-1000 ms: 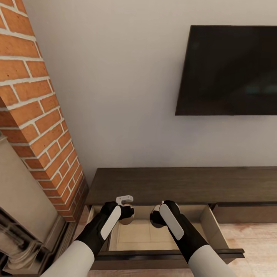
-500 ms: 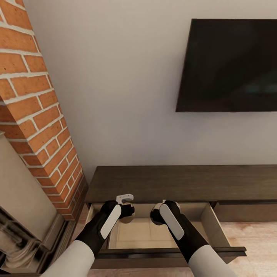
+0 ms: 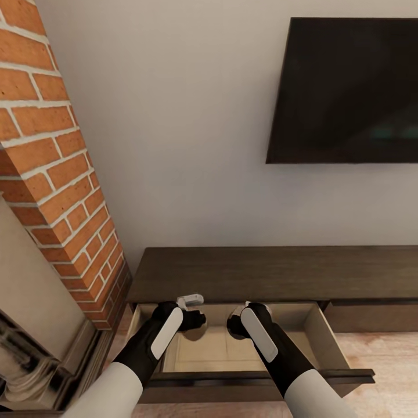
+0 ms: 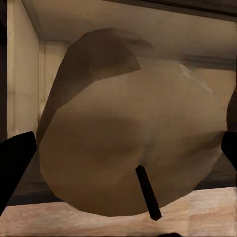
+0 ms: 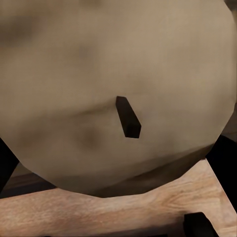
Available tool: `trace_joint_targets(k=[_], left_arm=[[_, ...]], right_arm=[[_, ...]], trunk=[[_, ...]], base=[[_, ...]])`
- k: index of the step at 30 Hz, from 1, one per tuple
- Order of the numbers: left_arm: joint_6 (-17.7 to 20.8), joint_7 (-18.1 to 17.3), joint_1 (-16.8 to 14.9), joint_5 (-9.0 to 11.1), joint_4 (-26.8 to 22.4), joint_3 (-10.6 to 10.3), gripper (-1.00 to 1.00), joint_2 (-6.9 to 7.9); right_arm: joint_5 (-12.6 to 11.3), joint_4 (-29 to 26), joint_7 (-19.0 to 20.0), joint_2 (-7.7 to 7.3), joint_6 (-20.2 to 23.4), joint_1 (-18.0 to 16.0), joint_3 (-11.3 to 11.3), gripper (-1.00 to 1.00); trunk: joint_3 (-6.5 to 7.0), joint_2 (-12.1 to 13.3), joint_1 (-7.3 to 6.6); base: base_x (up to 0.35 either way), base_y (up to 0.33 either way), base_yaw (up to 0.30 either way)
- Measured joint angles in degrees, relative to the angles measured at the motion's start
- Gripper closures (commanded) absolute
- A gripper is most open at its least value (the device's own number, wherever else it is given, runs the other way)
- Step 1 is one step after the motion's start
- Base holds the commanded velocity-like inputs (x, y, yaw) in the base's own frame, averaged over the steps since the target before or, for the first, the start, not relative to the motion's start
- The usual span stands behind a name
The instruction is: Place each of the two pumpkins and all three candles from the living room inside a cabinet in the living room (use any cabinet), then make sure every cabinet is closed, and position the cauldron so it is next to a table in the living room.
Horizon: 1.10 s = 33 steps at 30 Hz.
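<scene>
While both arms reach over the cabinet's (image 3: 273, 273) open drawer (image 3: 325, 342), the left gripper (image 3: 194, 319) clamps a beige candle (image 4: 128, 138) and the right gripper (image 3: 235, 324) clamps another candle (image 5: 113, 89) above the drawer's floor

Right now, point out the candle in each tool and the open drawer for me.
Left candle (image 4: 123, 138), left wrist view: flat end face, above the dark wick.
Right candle (image 5: 98, 74), right wrist view: end face, above the wick.
Open drawer (image 3: 334, 339), head view: its right side wall.
</scene>
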Motion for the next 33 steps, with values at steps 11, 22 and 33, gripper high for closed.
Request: trace_joint_targets(k=[11, 22, 33], left_arm=[[3.99, 0.15, -0.01, 5.94, -0.11, -0.34, 1.00, 0.02], [3.45, -0.11, -0.01, 5.92, -0.11, -0.35, 1.00, 0.00], [2.39, 0.48, -0.01, 5.65, -0.11, -0.47, 1.00, 0.00]], right_arm=[[0.06, -0.11, 0.00, -0.10, -0.03, 0.00, -0.05, 1.00], [0.02, -0.13, 0.00, -0.39, 0.01, 0.00, -0.09, 1.00], [0.11, 0.59, -0.17, -0.53, -0.75, 0.01, -0.10, 1.00]], trunk=[[-1.97, -4.41, 2.42], [-3.95, -8.83, 4.83], [-5.92, -13.24, 7.25]], base=[[0.000, 0.000, 0.000], [0.000, 0.000, 0.000], [0.000, 0.000, 0.000]])
